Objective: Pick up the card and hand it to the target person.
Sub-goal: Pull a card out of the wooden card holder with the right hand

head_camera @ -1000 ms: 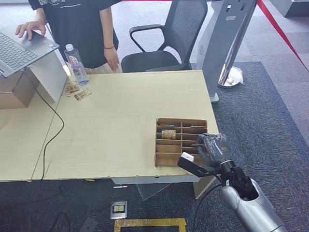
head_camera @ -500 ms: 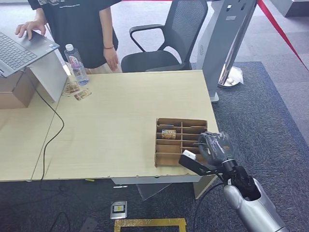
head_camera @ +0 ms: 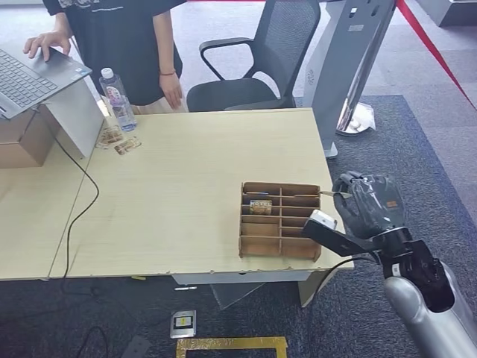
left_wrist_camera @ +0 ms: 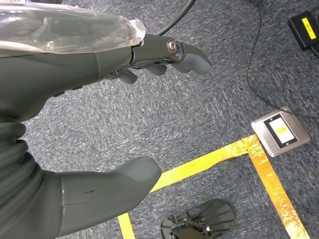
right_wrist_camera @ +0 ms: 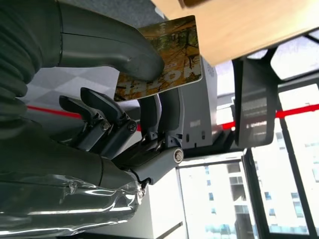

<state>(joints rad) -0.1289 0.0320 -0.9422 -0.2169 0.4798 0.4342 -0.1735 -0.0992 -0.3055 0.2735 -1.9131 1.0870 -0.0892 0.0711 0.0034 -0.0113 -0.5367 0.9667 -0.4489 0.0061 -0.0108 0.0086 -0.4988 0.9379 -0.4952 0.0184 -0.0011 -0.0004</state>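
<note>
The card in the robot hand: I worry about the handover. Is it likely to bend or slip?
Probably stiff: the card juts past the thumb without sagging in the right wrist view. Likely light, since the right robot hand holds it by thumb and fingers alone. Its printed face looks smooth and only one end is pinched, so it could slip or twist if tugged.

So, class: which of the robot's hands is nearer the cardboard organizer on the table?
Right. The right hand, pinching a card, is beside the cardboard organizer at the table's edge. The left hand hangs over carpet floor, away from it.
</note>
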